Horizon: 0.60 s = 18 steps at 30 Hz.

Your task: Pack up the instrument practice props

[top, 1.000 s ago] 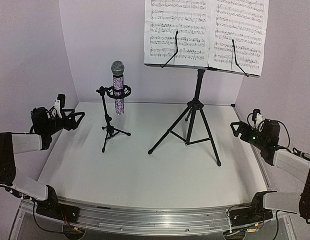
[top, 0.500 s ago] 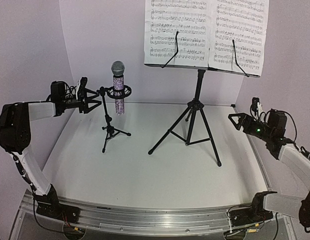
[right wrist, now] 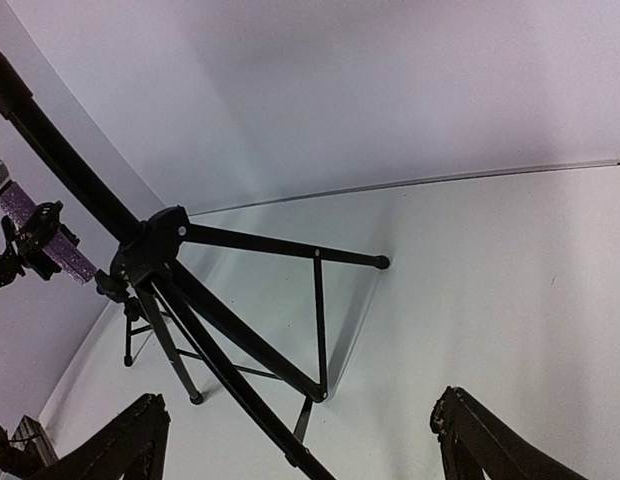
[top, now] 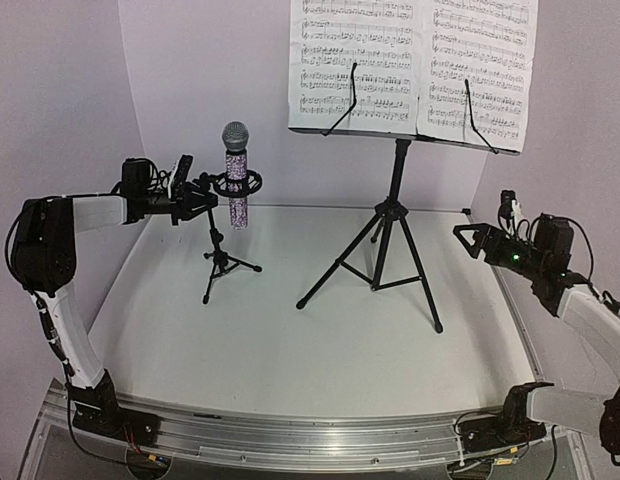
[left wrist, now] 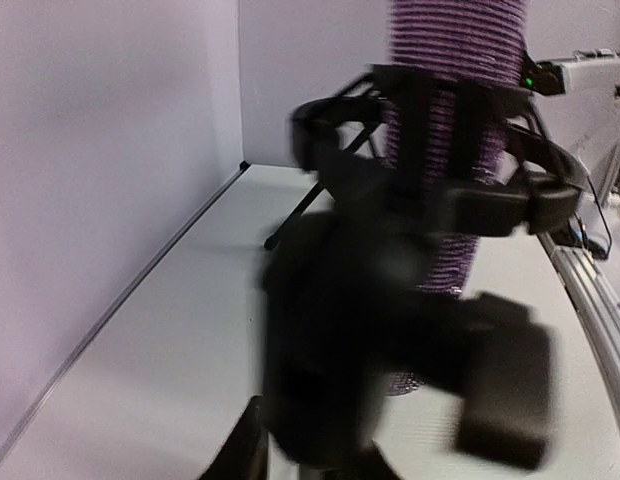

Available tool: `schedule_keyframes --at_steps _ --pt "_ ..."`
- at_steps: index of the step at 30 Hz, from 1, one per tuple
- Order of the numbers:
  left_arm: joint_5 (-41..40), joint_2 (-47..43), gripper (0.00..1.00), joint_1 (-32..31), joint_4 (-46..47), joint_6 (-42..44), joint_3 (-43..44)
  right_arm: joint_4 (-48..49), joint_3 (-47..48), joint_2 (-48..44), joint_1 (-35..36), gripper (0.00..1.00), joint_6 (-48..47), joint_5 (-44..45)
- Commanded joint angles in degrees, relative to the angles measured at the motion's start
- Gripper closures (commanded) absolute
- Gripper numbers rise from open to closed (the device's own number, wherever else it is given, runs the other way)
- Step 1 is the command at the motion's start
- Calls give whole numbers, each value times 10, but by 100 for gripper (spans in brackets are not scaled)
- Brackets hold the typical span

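The glittery purple microphone with its grey mesh head sits upright in the clip of the small black mic stand at the back left. My left gripper is at the stand's top joint, just left of the microphone. In the left wrist view that joint is a black blur filling the space at my jaws, with the microphone behind it; I cannot make out a grip. The tall music stand holds white sheet-music pages. My right gripper hovers open to its right, facing the stand's legs.
White walls close in the back and both sides. A raised rail runs along the table's right edge. The metal base rail with both arm mounts lies along the near edge.
My left arm swung up and right from the left wall to the mic stand's top joint, and its jaws narrowed. My right gripper drifted slightly left toward the music stand.
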Motion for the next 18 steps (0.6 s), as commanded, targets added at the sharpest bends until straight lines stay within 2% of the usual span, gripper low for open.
schedule_keyframes --at_steps 1,4,6,10,13,18 --pt "16 -5 96 3 -3 -11 22 -8 31 -3 8 11 -7 -8" --pt "2 -24 100 2 2 -41 0 -30 49 -4 23 11 -8 0" --pt "-36 -53 100 -2 41 -88 -32 -75 80 -3 47 12 -19 23" --pt "-182 -129 100 -13 151 -177 -138 -185 174 25 140 12 -33 105" --pt "-279 -180 100 -26 159 -215 -184 -222 230 47 205 11 6 142" --pt "-396 -275 100 -64 157 -235 -270 -317 332 66 302 11 52 218"
